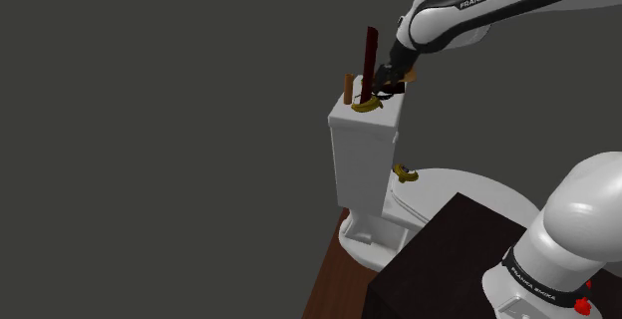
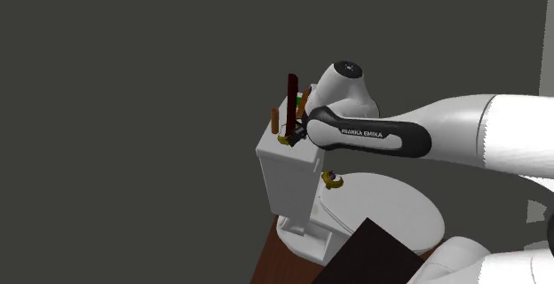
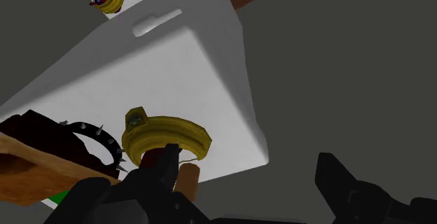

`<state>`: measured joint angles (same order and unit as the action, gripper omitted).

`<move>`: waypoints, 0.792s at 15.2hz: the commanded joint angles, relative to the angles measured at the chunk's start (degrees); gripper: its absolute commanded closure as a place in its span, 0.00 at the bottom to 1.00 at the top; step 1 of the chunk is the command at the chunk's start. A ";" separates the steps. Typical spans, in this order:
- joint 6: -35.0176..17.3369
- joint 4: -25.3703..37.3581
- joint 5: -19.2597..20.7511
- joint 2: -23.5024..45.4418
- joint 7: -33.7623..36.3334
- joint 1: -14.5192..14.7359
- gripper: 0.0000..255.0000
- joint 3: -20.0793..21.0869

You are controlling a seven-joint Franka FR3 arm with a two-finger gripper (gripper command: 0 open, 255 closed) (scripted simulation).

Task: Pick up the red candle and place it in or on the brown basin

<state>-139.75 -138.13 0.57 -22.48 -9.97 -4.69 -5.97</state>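
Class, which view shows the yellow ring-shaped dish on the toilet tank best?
The wrist view: the yellow dish lies close, nearly whole, on the tank lid. The shoulder and second exterior views show it small, at the red candle's foot.

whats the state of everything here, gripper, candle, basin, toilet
gripper: open
candle: near upright, beside the gripper, not clasped
basin: sitting on the tank lid, at the candle's foot
toilet lid: shut
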 commanded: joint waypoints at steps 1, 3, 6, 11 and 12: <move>-4.68 1.07 -0.17 3.46 -0.95 -0.34 0.00 -1.07; -8.95 2.44 -0.70 7.02 -1.96 -0.50 0.00 -2.11; -14.84 5.15 -2.36 12.54 -3.98 -0.52 0.00 -3.73; -22.99 11.36 -8.65 21.97 -9.73 -0.35 0.00 -6.11; -23.45 11.71 -9.24 22.82 -10.17 -0.36 0.00 -6.04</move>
<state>-161.83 -127.17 -7.30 -1.22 -18.89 -5.05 -11.76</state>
